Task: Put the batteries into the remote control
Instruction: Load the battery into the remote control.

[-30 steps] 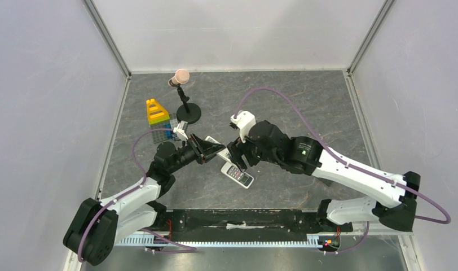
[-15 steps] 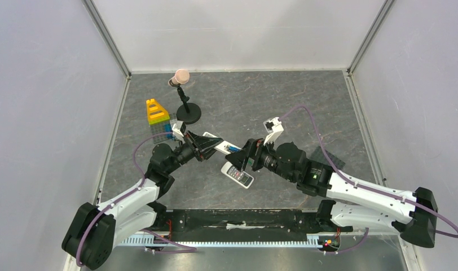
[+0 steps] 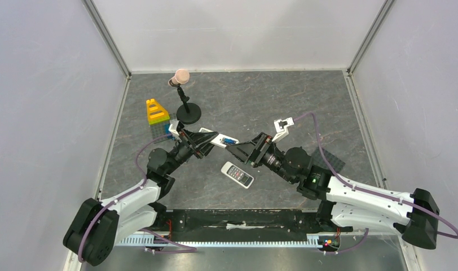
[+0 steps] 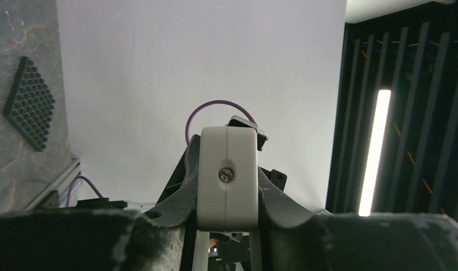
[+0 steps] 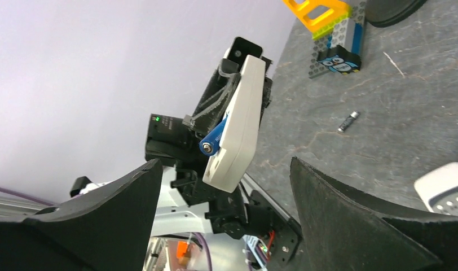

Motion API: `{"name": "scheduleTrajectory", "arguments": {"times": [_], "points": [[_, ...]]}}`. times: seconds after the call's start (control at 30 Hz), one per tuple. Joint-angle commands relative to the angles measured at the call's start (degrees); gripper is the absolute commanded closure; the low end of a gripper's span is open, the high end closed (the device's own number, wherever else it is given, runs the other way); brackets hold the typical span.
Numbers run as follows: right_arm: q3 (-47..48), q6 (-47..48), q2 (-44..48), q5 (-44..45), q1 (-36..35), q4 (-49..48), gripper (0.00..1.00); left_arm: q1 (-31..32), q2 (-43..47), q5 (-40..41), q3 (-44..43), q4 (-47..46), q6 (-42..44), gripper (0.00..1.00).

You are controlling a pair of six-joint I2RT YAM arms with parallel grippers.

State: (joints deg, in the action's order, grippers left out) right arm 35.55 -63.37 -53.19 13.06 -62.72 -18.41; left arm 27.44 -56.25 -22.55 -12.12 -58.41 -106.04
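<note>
My left gripper (image 3: 199, 145) is shut on the remote control (image 3: 217, 138) and holds it above the table. Its plain white back shows and its button face is hidden. A blue battery (image 3: 229, 140) sits in its back and also shows in the right wrist view (image 5: 214, 137). In the left wrist view the remote's end (image 4: 227, 175) fills the space between my fingers (image 4: 176, 200). My right gripper (image 3: 235, 150) is open and empty, just right of the remote's free end (image 5: 238, 130). A dark battery (image 5: 348, 121) lies on the table.
A second remote (image 3: 237, 174) with a grey button face lies face up on the table below both grippers. A black stand (image 3: 185, 107) with a pink ball, stacked yellow-green blocks (image 3: 156, 113) and a black studded plate (image 3: 330, 161) are nearby.
My right arm has swung down and back, its gripper going from over the table remote to facing the held remote's end. My left gripper has raised the remote slightly.
</note>
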Motion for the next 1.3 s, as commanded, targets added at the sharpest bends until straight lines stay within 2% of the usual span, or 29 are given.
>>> {"name": "scheduleTrajectory", "arguments": {"times": [0.0, 0.13, 0.3, 0.53, 0.87, 1.27], "points": [[1.0, -5.6, -0.5, 2.9, 0.1, -7.6, 0.14, 0.1, -0.7, 2.0, 0.1, -9.5, -6.1, 0.98], [0.2, -8.5, -0.5, 5.3, 0.1, -10.9, 0.12, 0.1, 0.7, 2.5, 0.0, -7.4, -5.7, 0.98], [0.3, -10.7, -0.6, 8.3, 0.1, -9.7, 0.15, 0.1, 1.7, 2.7, 0.3, -6.4, -5.6, 0.98], [1.0, -11.6, -2.0, 8.4, 0.1, -7.8, 0.33, 0.1, 2.0, 2.4, 0.4, -5.7, -5.4, 0.98], [2.4, -13.2, -4.4, 7.7, 0.2, -5.0, 0.52, 0.1, 1.9, 0.7, 0.0, -4.3, -3.8, 0.98], [2.5, -14.2, -5.2, 7.3, 0.8, -2.1, 0.65, 0.1, 1.9, 0.7, -0.3, -4.1, -2.1, 0.98]]}}
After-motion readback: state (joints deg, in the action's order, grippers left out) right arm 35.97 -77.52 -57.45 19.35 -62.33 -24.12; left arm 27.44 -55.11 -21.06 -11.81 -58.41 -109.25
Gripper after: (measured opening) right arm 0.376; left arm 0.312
